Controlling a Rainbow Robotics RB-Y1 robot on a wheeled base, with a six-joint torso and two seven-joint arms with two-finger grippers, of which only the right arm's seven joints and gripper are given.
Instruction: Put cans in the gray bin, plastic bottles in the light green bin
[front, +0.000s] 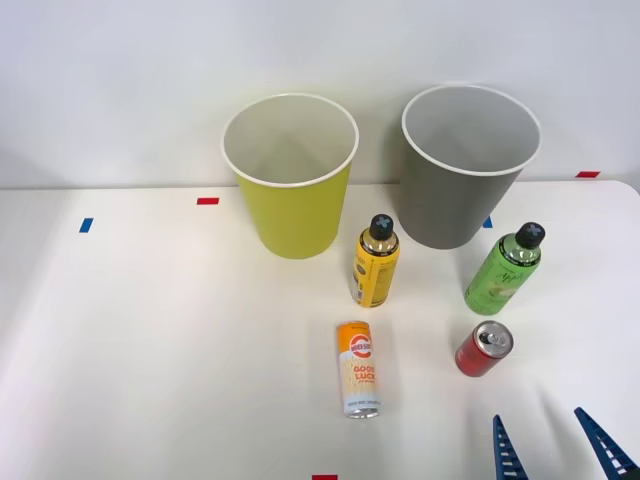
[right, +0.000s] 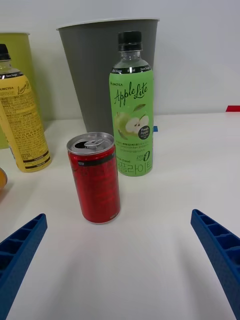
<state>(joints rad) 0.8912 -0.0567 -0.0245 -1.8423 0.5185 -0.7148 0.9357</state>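
Task progress: nothing had been sorted. As far as the front view showed their insides, the light green bin (front: 290, 180) and the gray bin (front: 468, 170) both looked pale and bare, and the orange can lay on its side while the other three containers stood upright on the white table (front: 150, 350).

Items remaining: the two cans were due for the gray bin and the two bottles for the light green bin, so four placements were judged outstanding.

Right gripper (front: 555, 445): released, blue ribbed fingers spread wide, holding nothing. It sat low at the near edge of the table, at about 5 o'clock in the front view.

Red can (front: 484, 348): the nearest item, at about 11 o'clock from the gripper and apart from it. In the wrist view the red can (right: 94, 178) stood ahead of the open fingers, closer to one finger than the other, with no contact.

Green bottle (front: 503, 270): just beyond the red can, at about 1 o'clock from it, in front of the gray bin.

Orange can (front: 357, 368): well apart from the gripper, at about 10 o'clock from it.

Yellow bottle (front: 376, 264): at 12 o'clock from the orange can, between the two bins and nearer the robot.

Step in hand: judged an approach to the red can.
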